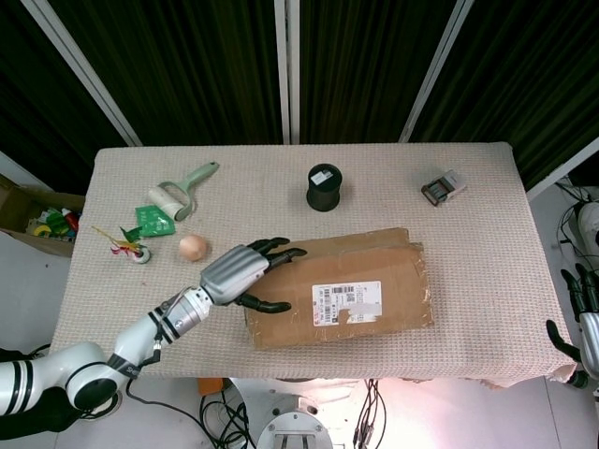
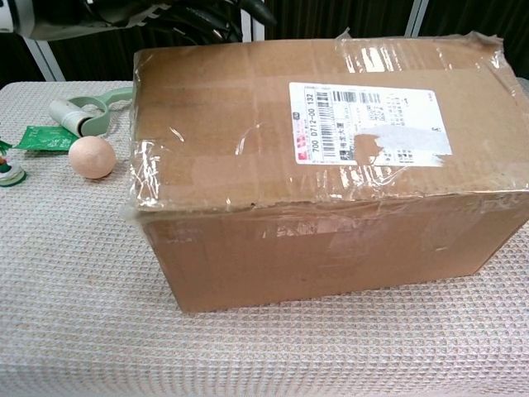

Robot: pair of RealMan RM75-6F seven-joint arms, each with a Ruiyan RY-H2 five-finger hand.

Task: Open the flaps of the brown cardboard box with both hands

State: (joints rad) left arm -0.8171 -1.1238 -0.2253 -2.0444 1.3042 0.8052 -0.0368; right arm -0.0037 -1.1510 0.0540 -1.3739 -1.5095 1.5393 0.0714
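Note:
The brown cardboard box lies on the table near the front edge, flaps taped flat, white label up. It sits skewed, its right end further back. In the chest view the box fills most of the frame, top face tipped toward the camera. My left hand is at the box's left end, fingers spread over the top left corner and thumb along the left side; its dark fingers show above the box's back left corner. My right hand hangs off the table's right edge, fingers apart and holding nothing, far from the box.
A black cylinder stands behind the box. Left of the box are a wooden ball, a green lint roller, a green packet and a small toy. A battery pack lies at the back right.

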